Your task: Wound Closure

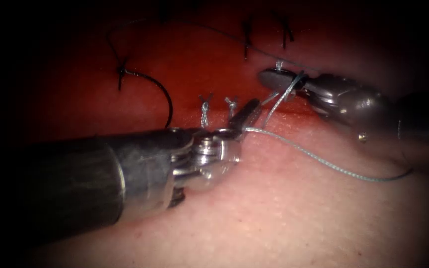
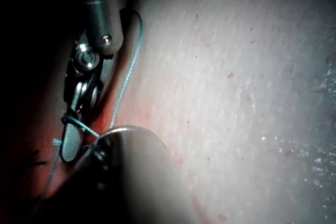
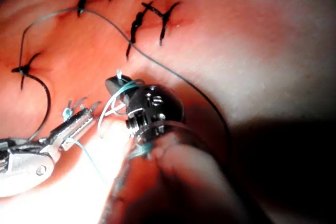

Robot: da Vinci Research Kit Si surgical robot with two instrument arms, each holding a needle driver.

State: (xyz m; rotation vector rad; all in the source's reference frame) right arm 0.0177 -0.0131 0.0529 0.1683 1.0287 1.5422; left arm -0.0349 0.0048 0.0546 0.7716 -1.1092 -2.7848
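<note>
While looped: thread (image 1: 280,99) around right end effector (image 1: 274,78)

surgical practice bench: stitched tissue (image 1: 284,208), wristed steel tools

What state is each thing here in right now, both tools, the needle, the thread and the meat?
Left tool: jaws shut on the thread.
Right tool: thread looped around it.
Thread: pale, trailing loose across the tissue.
Needle: lying free on the tissue.
Tissue: stitched, with tied knots.
</note>
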